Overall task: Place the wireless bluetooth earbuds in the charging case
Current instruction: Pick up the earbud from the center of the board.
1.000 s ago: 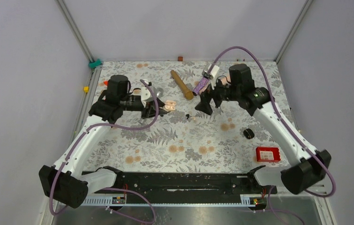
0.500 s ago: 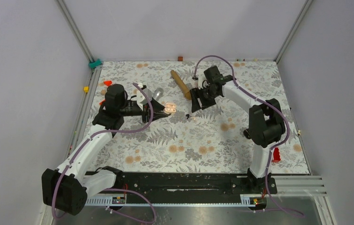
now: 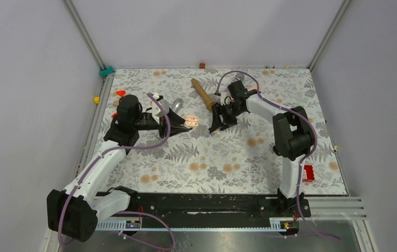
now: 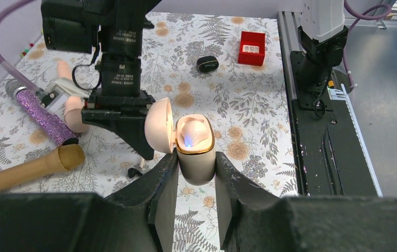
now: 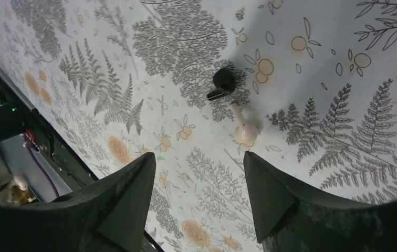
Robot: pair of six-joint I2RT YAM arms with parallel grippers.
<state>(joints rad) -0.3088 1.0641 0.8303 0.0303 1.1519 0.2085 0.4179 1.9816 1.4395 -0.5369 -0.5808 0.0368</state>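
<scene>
Earbud loading looks partly done and partly left to do. On your left, the left gripper [image 4: 195, 176] is clamped on a pale pink, rounded plastic charging case [image 4: 196, 160] and holds it upright above the floral-printed tablecloth [image 3: 207, 163]. The case's domed lid [image 4: 159, 125] is swung open to one side. Inside the case, one pale pink earbud [image 4: 194, 132] sits in its seat with a small blue light glowing on it. You can count that one as loaded. The left wrist view does not show whether a second seat is free.

Moving right, two loose pieces lie on the cloth between the arms, near each other but apart. One is a tiny black bean-shaped earbud [image 5: 222, 81]. The other is a pale pink earbud with a short stem [image 5: 245, 132], matching the case in colour. Neither is in the case, so that part of the job remains.

Further right, the right gripper [image 5: 197, 160] hangs over these two pieces, pointing down. Its jaws stand apart with only bare cloth between them, and it has hold of nothing. Both pieces lie just beyond the fingertips in the wrist view, and you cannot tell which one it is aimed at.

By this reading, a pick from the cloth, a carry to the open case and a seating are all left.
</scene>
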